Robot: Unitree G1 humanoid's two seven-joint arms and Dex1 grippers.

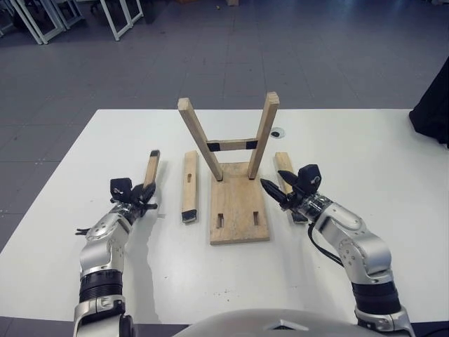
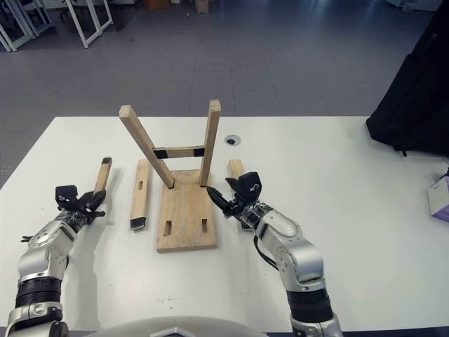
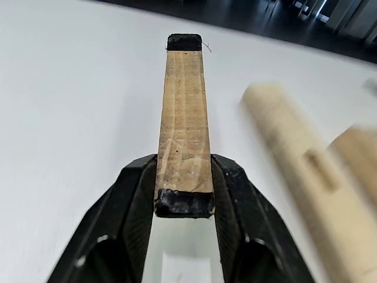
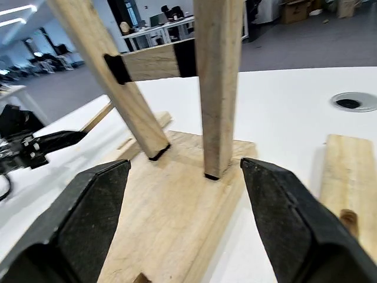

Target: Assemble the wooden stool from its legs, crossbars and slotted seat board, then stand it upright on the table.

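— On the middle of the tabletop (image 1: 379, 182), what lies?
— The seat board (image 1: 238, 203) lies flat there. Two legs (image 1: 264, 133) rise from its far slots, joined by a crossbar (image 1: 232, 145); the left-hand one leans outward.
— And the left gripper (image 1: 144, 193)?
— It pinches the near end of a black-tipped bar (image 1: 151, 170) toward the left edge. A loose leg (image 1: 189, 184) lies between that bar and the board.
— The right gripper (image 1: 276, 193)?
— It hangs spread wide, holding nothing, just beside the board's right edge, over a second loose leg (image 1: 283, 166).
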